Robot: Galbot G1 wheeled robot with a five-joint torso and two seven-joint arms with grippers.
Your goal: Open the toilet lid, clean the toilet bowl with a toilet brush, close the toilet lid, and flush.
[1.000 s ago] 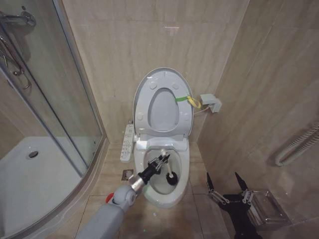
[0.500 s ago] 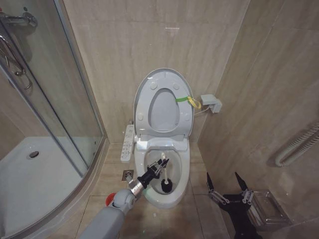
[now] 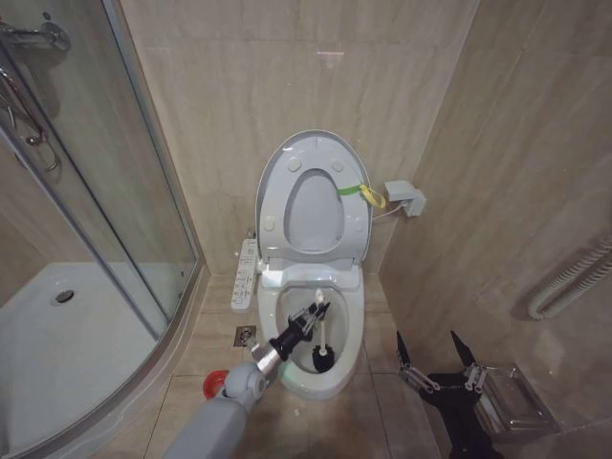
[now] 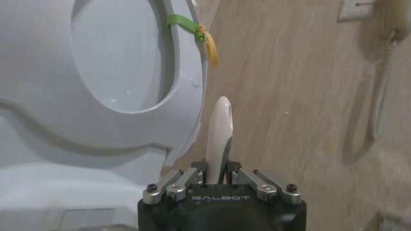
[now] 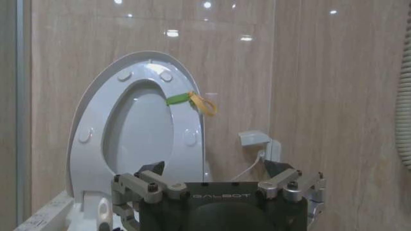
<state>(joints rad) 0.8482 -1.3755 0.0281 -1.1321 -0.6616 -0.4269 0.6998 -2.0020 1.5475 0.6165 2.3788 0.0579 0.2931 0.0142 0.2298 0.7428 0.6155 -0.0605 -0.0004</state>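
The toilet lid [image 3: 313, 140] stands upright against the wall, and the ring seat with its green-yellow tag [image 3: 358, 191] leans on it. Below lies the white toilet bowl [image 3: 356, 320], uncovered. My left gripper [image 3: 312, 315] reaches in over the bowl's front left rim, shut on the toilet brush's white handle [image 3: 321, 308]. The dark bristle head [image 3: 322, 360] sits low inside the bowl. In the left wrist view the handle [image 4: 218, 127] rises from between the fingers of the left gripper [image 4: 217, 174]. My right gripper [image 3: 435, 356] hangs open, low to the right of the bowl, seen again as the right gripper [image 5: 217, 169].
The brush's red holder [image 3: 214, 384] stands on the floor left of the bowl. A control panel [image 3: 246, 273] juts from the toilet's left side. A glass shower door [image 3: 105, 191] and white tray [image 3: 67, 344] lie left. A wall box [image 3: 405, 198] and metal shelf [image 3: 512, 402] sit right.
The brush head has slid from the bowl's right side toward its front centre, and the handle now stands more upright. My left arm has drawn back slightly. The right arm has not moved.
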